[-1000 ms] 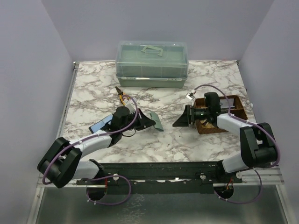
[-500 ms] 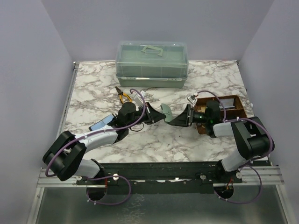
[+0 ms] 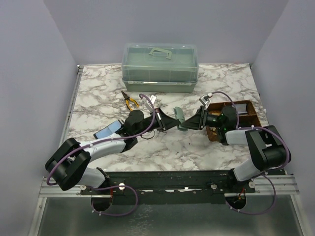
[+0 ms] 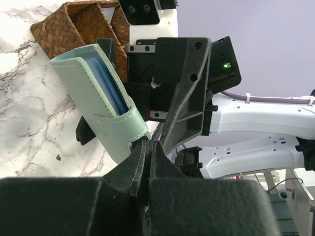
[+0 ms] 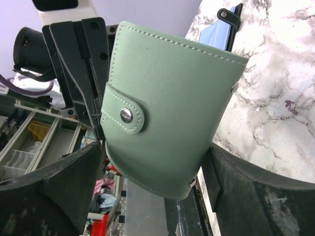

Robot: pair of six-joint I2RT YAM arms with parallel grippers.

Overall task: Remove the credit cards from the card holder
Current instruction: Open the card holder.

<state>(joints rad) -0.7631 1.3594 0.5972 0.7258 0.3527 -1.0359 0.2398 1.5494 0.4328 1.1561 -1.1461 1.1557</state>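
1. At the far left, a blue panel (image 3: 107, 131) is lying flat on the marble table (image 3: 98, 93) beside the left arm; it is taking no part in this step.
2. The left gripper (image 4: 147, 150) is clamping fully down on the bottom seam of the card holder (image 4: 93, 93), holding it clear of the table and tilted, mid-table between the two arms.
3. The holder is looking soft and light: stitched grey-green leather, bending rather than staying rigid. It is folded, and its snap strap (image 5: 125, 115) is sitting fastened across the front. Only a sliver of blue lining is showing at the open edge.
4. The credit cards are not showing in any view; they are presumably sitting in the inner slots, stiff and slick against the lining.
5. The right gripper (image 5: 153, 147) is standing with its jaws wide on either side of the holder's body. I cannot tell whether its pads are pressing on the leather yet or just flanking it.
6. Handling judgement: squeezing the broad faces is likely to buckle the holder and pinch the cards inside. A better hold is along a stitched edge, leaving the strap free to be popped so the fold can open.
7. At the right, a woven basket (image 4: 74, 24) is sitting just behind the right gripper, a likely spot for freed cards.
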